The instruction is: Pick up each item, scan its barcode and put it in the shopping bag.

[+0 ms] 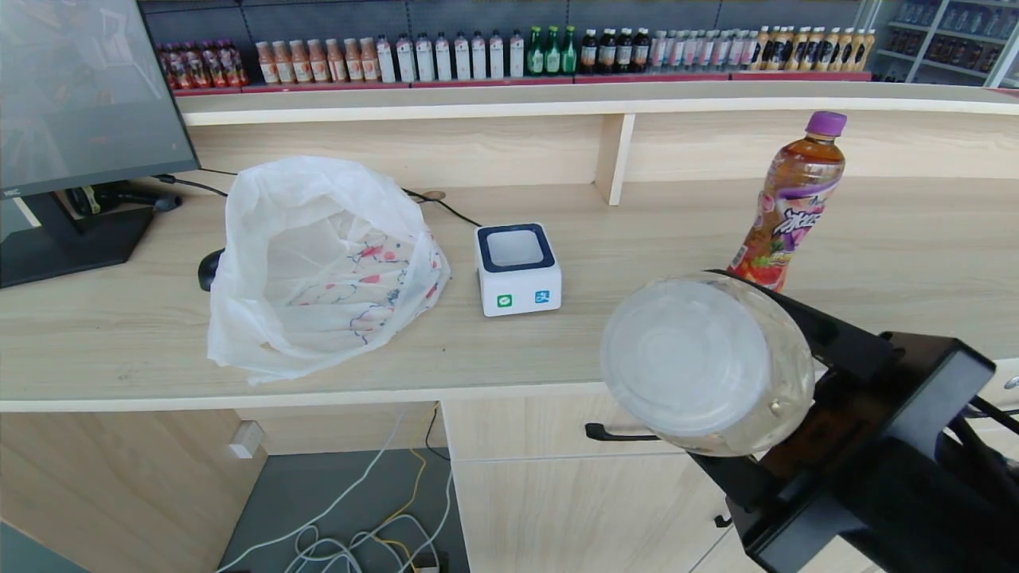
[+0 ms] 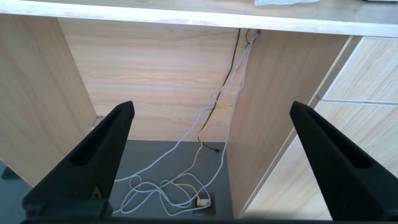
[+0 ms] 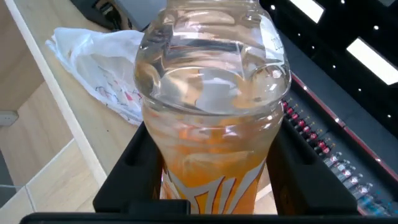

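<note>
I see a see-through bottle [image 1: 704, 362] with clear, bumpy walls and an orange label lower down. My right pincer [image 3: 211, 168] is clamped on it, one black finger on each side of the label part. The bottle is up in the air, just in front of the worktop [image 1: 119, 334] edge, at about 4 o'clock from the white scanner [image 1: 517, 269]. Its white cap faces my head camera, so its long way runs almost straight at me. The white shopping bag [image 1: 318, 263] sits at 9 o'clock from the scanner, mouth open. A purple-capped bottle [image 1: 788, 207] stands upright at 1 o'clock from the held one. My left pincer [image 2: 211, 109] is wide apart, holding nothing, down below the worktop.
</note>
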Robot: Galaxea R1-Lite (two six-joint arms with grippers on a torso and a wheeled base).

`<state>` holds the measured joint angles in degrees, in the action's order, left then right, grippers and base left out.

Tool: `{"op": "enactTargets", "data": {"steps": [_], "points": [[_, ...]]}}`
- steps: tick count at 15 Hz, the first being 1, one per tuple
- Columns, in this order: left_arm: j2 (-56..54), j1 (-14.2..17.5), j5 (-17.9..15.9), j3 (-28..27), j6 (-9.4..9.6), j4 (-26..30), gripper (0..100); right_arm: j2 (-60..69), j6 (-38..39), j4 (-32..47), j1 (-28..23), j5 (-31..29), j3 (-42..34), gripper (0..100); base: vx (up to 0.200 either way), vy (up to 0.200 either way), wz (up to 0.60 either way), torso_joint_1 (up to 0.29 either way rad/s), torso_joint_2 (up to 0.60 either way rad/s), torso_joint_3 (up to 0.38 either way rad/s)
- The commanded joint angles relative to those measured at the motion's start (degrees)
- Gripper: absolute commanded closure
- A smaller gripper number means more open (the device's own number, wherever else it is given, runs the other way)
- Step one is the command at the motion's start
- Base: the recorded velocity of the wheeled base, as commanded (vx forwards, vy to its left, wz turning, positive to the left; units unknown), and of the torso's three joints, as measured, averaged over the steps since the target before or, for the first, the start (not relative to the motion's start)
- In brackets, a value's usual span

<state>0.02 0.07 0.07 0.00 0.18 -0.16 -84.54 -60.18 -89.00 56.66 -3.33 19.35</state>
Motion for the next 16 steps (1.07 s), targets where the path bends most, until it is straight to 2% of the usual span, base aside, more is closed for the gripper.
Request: {"op": "enactTargets", "data": {"steps": [1,5,8,10,16], "points": [[-0.02,0.01,0.01,0.0,-0.01,-0.02,0,-0.36,5.69,-0.03,-2.7,-0.28,0.43,100,0.0,0.0,0.0,0.0,0.0,0.0],[-0.02,0.01,0.01,0.0,-0.01,-0.02,0,0.61,15.98,3.57,-6.3,-0.28,3.24,100,0.0,0.0,0.0,0.0,0.0,0.0],[-0.02,0.01,0.01,0.0,-0.01,-0.02,0,0.69,26.61,4.72,-12.19,-0.1,4.12,100,0.0,0.0,0.0,0.0,0.0,0.0],[-0.02,0.01,0.01,0.0,-0.01,-0.02,0,1.05,32.5,5.68,-18.25,-0.01,5.35,100,0.0,0.0,0.0,0.0,0.0,0.0],[-0.02,0.01,0.01,0.0,-0.01,-0.02,0,-0.36,50.52,12.71,-28.71,-0.36,15.28,100,0.0,0.0,0.0,0.0,0.0,0.0]]}}
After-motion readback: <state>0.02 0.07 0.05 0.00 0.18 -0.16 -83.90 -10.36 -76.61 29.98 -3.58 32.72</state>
